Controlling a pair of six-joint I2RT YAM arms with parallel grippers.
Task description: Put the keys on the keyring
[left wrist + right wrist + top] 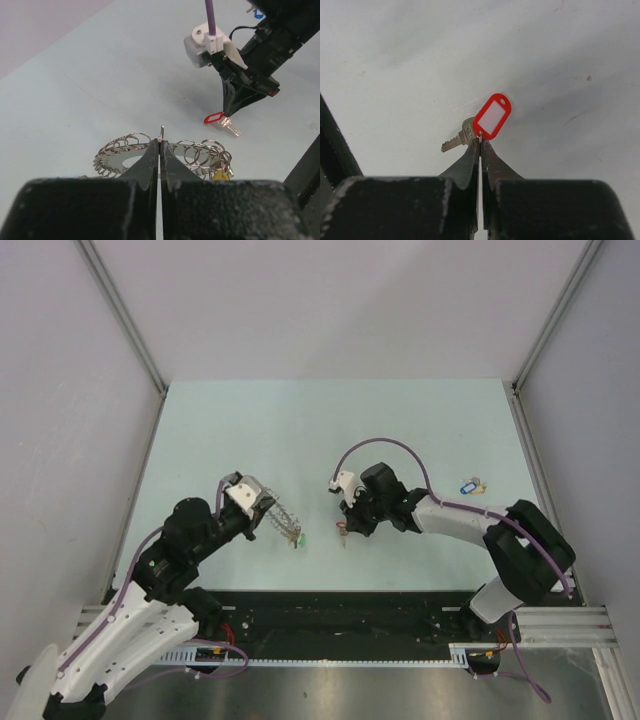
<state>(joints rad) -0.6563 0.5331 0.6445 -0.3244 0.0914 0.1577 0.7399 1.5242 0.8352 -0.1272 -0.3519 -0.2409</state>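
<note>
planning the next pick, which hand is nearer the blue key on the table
Right. The right hand, pinching the red key, is left of the blue key; the left hand, gripping the keyring, is farther left.

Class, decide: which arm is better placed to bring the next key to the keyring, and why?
Right. The right hand pinches the red-tagged key near the keyring, which the left hand is shut on.

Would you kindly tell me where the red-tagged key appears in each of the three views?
Top external: red-tagged key just below centre, under the right gripper's tip.
Left wrist: key right of centre, hanging from that gripper, beyond the keyring.
Right wrist: key dead centre, pinched at the gripper's tip.
Shared landmark: the right gripper holding it, seen in all three.
</note>
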